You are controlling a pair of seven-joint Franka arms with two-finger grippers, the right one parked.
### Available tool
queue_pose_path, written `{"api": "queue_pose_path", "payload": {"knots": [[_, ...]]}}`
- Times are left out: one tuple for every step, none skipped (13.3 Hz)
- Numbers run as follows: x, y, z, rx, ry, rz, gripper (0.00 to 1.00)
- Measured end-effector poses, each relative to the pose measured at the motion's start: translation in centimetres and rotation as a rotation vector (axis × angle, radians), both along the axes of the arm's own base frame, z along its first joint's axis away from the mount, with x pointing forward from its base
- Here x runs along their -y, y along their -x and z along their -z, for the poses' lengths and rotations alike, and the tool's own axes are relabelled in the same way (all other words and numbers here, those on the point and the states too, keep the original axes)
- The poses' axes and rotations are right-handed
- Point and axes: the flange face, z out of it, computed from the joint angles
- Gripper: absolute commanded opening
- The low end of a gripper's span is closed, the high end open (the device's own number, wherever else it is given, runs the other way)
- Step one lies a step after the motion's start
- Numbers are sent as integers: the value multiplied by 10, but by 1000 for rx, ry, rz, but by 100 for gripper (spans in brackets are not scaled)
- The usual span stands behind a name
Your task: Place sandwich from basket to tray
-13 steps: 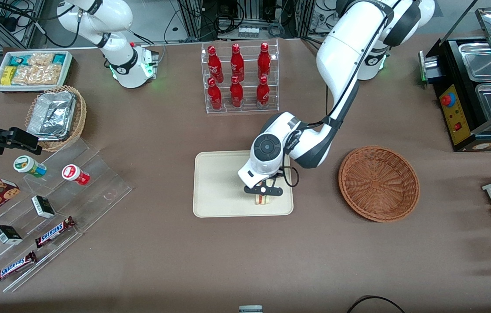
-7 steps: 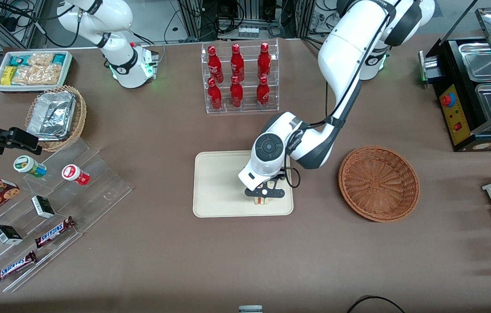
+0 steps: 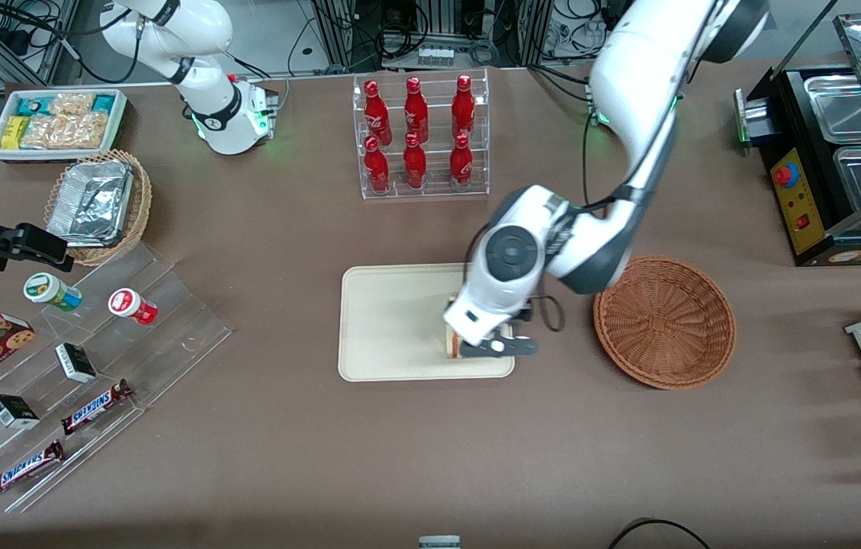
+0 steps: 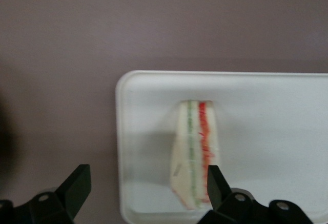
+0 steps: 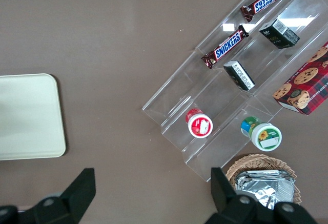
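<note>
Cream tray (image 4: 266, 96) holds the sandwich (image 4: 195, 152) at lower centre, your gripper (image 4: 146, 190) open above it; the fingers are well clear of it.

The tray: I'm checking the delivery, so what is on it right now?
The sandwich stands on edge on the tray, nearer the right rim as seen from the front camera. The open hand hangs above it. In the front view the arm covers part of the tray.
</note>
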Motion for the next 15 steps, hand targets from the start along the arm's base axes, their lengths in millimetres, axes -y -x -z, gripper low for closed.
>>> {"api": "queue_pose_path", "payload": {"knots": [[-22,-9,-13,-6,5,15,100],[-44,-17,-29,-16,12,14,100],[-69,-24,-47,-23,11,-5,100],[-95,-31,-63,-27,10,-26,100],[-121,-36,-79,-31,9,-38,100],[-146,-38,-94,-42,3,-43,100],[-169,-37,-107,-60,-4,-45,100],[-190,-35,-118,-80,-16,-54,100],[-209,-33,-129,-93,-36,-65,100],[-225,-30,-139,-102,-57,-74,100],[-238,-26,-148,-107,-66,-75,100],[-249,-21,-156,-109,-71,-71,100],[-261,-15,-164,-112,-74,-68,100],[-273,-7,-174,-116,-76,-68,100],[-281,4,-184,-120,-80,-70,100]]}}
